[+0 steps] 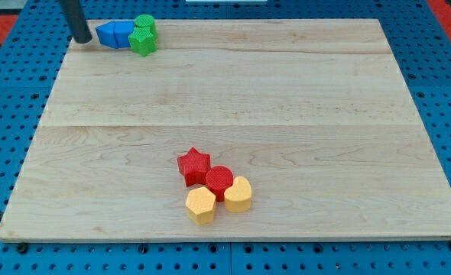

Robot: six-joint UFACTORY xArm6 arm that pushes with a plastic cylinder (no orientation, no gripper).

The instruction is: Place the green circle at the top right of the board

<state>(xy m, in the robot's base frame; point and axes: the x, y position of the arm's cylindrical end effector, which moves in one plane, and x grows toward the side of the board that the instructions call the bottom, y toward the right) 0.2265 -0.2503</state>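
Note:
The green circle (145, 24) sits at the view's top left of the wooden board (287, 114), touching a green star (142, 41) just below it. Two blue blocks lie side by side just left of them: a blue block (105, 33) and a blue block (123, 33) whose shapes I cannot make out. My tip (81, 38) rests on the board's top left corner, just left of the blue blocks, about 85 px left of the green circle.
A cluster sits low in the board's middle: a red star (193, 165), a red circle (219, 181), a yellow hexagon (201, 204) and a yellow block (238, 194). A blue pegboard (439, 92) surrounds the board.

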